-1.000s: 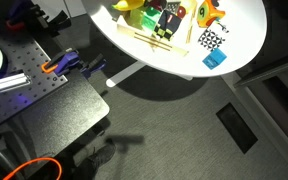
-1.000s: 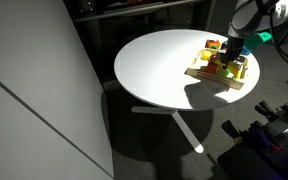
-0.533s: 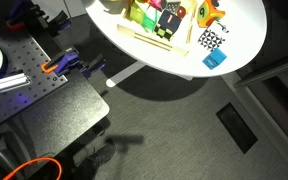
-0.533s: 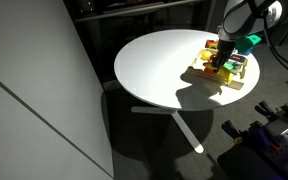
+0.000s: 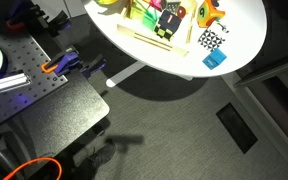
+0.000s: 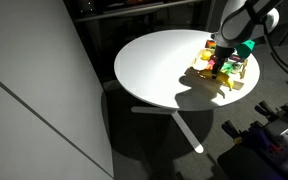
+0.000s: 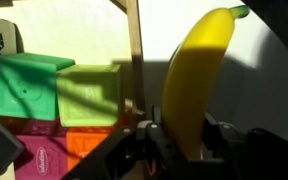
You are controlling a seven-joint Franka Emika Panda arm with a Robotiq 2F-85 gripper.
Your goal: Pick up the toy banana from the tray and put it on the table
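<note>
In the wrist view my gripper (image 7: 184, 140) is shut on the toy banana (image 7: 199, 65), with a finger on each side of its lower end. The banana hangs over the white table (image 7: 79, 25), just past the tray's wooden rim (image 7: 134, 50). In an exterior view the banana (image 5: 106, 3) shows at the top edge, left of the pale wood tray (image 5: 149, 42) on the round table (image 5: 246, 40). In an exterior view the gripper (image 6: 220, 56) hangs over the near-left edge of the tray (image 6: 234, 85) on the table (image 6: 154, 70).
Green blocks (image 7: 29, 90) and other coloured toys fill the tray. On the table beside it lie an orange-and-yellow toy (image 5: 206, 12), a checkered card (image 5: 212, 40) and a blue block (image 5: 215, 59). A black perforated workbench (image 5: 44, 95) stands beside the table.
The gripper has carried the banana sideways from above the tray toys to past the tray's rim, over the table top.
</note>
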